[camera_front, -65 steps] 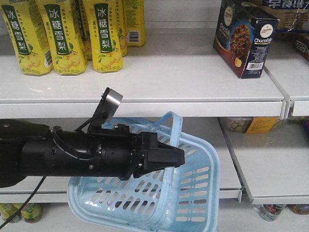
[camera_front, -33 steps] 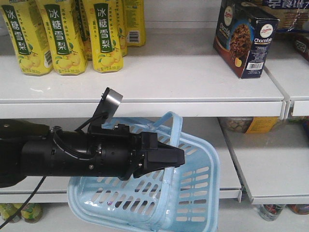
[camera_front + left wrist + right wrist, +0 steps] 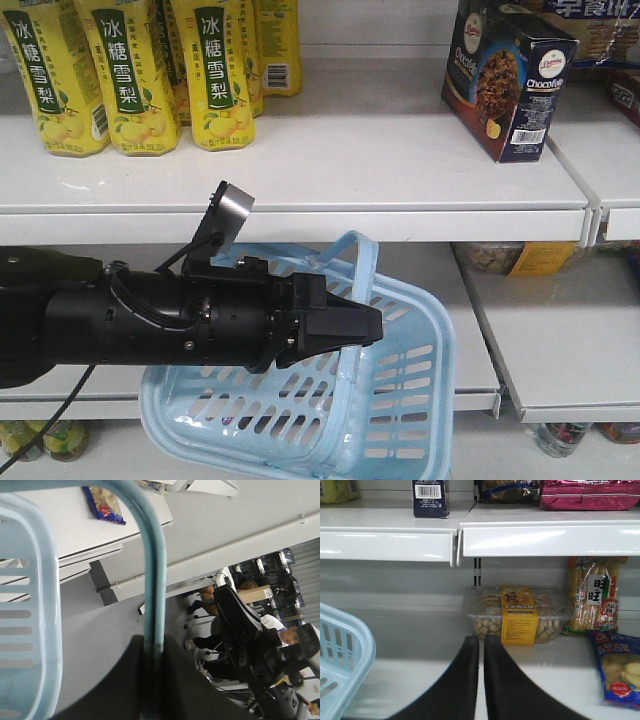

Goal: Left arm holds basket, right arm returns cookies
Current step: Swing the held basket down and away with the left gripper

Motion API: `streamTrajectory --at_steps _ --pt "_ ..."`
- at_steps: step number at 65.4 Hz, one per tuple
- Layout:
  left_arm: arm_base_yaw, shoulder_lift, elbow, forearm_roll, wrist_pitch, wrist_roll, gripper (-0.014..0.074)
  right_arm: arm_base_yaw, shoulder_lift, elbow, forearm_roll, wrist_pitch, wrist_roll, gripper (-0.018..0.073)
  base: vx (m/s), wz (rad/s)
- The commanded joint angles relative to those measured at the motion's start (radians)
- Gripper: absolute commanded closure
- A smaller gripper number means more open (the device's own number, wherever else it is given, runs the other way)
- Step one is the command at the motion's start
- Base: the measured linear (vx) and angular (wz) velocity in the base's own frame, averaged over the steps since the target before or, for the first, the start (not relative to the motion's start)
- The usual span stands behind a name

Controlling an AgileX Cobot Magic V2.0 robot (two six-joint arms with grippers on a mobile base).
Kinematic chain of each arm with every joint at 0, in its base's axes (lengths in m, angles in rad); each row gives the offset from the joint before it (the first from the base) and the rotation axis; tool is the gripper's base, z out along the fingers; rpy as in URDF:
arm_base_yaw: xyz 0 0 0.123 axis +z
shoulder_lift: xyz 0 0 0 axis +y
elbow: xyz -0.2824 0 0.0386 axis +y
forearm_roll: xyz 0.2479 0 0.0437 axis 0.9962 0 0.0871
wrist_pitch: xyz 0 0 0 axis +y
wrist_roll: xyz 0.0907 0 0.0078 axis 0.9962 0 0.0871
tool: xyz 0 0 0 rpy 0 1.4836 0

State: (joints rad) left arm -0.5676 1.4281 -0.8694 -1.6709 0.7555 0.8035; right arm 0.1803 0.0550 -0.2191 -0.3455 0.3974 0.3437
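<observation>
The cookies [image 3: 510,75], a clear tub with a yellow label, sit on the lower shelf at the right. A dark navy box of chocolate flakes stands upright on the upper white shelf [image 3: 400,180] at the right; its barcode side [image 3: 430,497] shows at the top of the right wrist view. My left gripper [image 3: 370,325] is shut on a hoop handle [image 3: 152,580] of the light blue basket [image 3: 400,400], which hangs tilted in front of the lower shelf. My right gripper [image 3: 481,645] is shut with nothing between its fingers, low in front of the lower shelf, right of the basket's rim [image 3: 350,650].
Yellow drink bottles [image 3: 130,70] line the upper shelf at the left. The tub of cookies, snack bags [image 3: 592,600] and a blue bag [image 3: 620,667] sit on the lower shelf. Red packets [image 3: 590,492] lie above.
</observation>
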Motion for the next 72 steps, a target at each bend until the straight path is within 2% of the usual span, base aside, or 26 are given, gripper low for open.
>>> streamTrajectory --at_steps 1,24,35,46,55,59,64,72 --pt "0.002 -0.038 -0.041 -0.106 0.014 0.02 0.0599 -0.002 0.021 -0.024 -0.011 -0.064 0.001 0.057 0.0 0.0" --pt "-0.009 -0.043 -0.036 -0.093 0.016 0.02 0.0599 -0.002 0.021 -0.024 -0.011 -0.064 0.001 0.057 0.0 0.0" --pt "-0.01 -0.149 0.05 -0.063 0.048 0.02 0.0599 -0.002 0.021 -0.024 -0.011 -0.064 0.001 0.057 0.0 0.0" --pt "-0.01 -0.357 0.219 0.011 -0.079 0.02 0.0599 -0.002 0.021 -0.024 -0.011 -0.064 0.001 0.057 0.0 0.0" --pt "-0.01 -0.576 0.352 0.147 -0.26 0.006 0.0599 -0.002 0.021 -0.024 -0.011 -0.064 0.001 0.057 0.0 0.0" --pt "-0.01 -0.677 0.401 0.253 -0.33 -0.037 0.0599 -0.002 0.021 -0.024 -0.011 -0.064 0.001 0.057 0.0 0.0" --pt "-0.009 -0.786 0.442 0.382 -0.413 -0.139 0.0599 -0.002 0.021 -0.024 -0.011 -0.064 0.001 0.057 0.0 0.0" --pt "-0.009 -0.915 0.518 0.677 -0.547 -0.372 0.0599 -0.002 0.021 -0.024 -0.011 -0.064 0.001 0.057 0.0 0.0"
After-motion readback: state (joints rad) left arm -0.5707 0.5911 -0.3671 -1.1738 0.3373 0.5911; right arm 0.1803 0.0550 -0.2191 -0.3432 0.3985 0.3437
